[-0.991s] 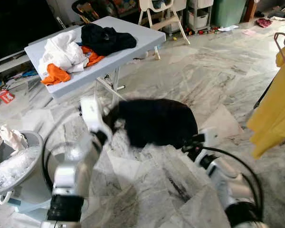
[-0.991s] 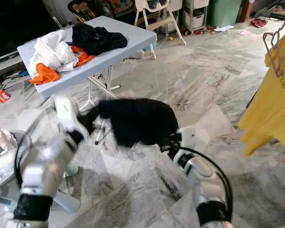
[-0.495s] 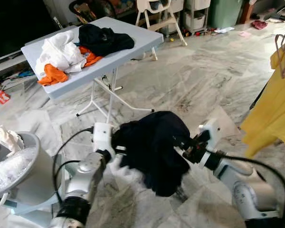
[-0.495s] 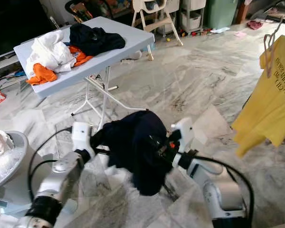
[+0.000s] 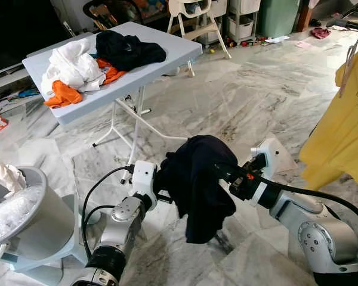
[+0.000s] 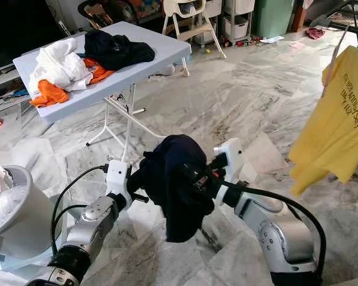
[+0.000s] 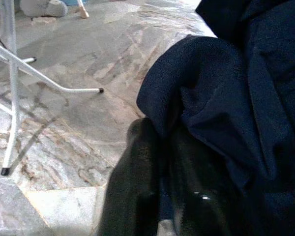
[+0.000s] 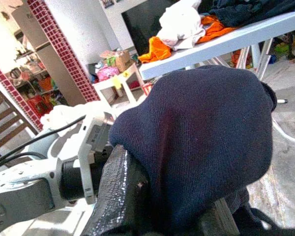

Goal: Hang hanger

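Dark navy garment (image 5: 198, 179), bunched, drooping between left gripper (image 5: 160, 189), right gripper (image 5: 227, 174)

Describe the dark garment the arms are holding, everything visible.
The dark garment is navy, knit-looking fabric, bunched into a rounded hump on top with a loose tail hanging below. It is held in the air above the marble floor, between the left gripper and the right gripper, both gripping its folds. No hanger can be made out in it.
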Controlling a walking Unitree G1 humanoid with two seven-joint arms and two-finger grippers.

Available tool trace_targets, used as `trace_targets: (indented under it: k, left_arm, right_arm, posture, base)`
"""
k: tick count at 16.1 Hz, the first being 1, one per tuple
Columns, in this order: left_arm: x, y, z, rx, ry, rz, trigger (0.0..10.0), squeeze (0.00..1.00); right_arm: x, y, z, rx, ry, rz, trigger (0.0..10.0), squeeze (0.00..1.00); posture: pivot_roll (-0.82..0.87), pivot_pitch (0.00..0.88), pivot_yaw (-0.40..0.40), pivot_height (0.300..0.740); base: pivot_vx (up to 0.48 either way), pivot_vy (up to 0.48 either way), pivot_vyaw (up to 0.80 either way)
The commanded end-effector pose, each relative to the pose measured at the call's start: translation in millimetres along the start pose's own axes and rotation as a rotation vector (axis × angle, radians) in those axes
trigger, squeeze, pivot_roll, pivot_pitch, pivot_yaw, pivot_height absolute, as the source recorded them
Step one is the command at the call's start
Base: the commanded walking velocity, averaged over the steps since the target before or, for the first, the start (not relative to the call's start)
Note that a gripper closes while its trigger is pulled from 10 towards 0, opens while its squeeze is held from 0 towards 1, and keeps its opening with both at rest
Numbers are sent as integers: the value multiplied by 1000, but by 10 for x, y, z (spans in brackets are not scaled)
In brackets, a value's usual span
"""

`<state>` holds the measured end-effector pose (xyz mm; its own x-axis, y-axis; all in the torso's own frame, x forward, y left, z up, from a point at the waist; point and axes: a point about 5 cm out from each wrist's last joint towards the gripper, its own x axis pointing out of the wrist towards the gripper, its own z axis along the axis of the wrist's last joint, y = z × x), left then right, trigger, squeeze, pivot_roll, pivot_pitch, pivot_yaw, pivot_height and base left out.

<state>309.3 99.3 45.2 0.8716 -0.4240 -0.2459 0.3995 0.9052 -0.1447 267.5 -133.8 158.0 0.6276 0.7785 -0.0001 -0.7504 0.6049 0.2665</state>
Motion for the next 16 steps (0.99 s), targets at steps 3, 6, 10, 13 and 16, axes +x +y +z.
trace_targets:
  k: [3,6,10,13,16]
  left_arm:
    - [-149,85,-129,141,79,-48,10000,1000]
    - [-262,236,-192,278,115,14,10000,1000]
    - [-282,102,-189,257,114,-71,10000,1000]
    - [-269,-68,-87,230,49,-199,10000,1000]
    - [-276,-64,-57,230,49,-192,10000,1000]
  right_arm:
    - [57,-39,38,-77,2,-73,0,0]
    - [97,-69,-112,-221,92,-113,0,0]
    - [130,-182,-289,-451,219,-157,0,0]
    - [185,-349,-292,-676,245,-247,0,0]
    - [216,-417,-252,-938,264,-252,0,0]
  posture:
    - [-193,0,161,740]
    - [-185,0,167,740]
    - [-182,0,163,740]
    - [-180,6,165,740]
    - [-183,12,170,740]
  base:
    - [0,0,0]
    - [0,0,0]
    - [0,0,0]
    - [0,0,0]
    - [0,0,0]
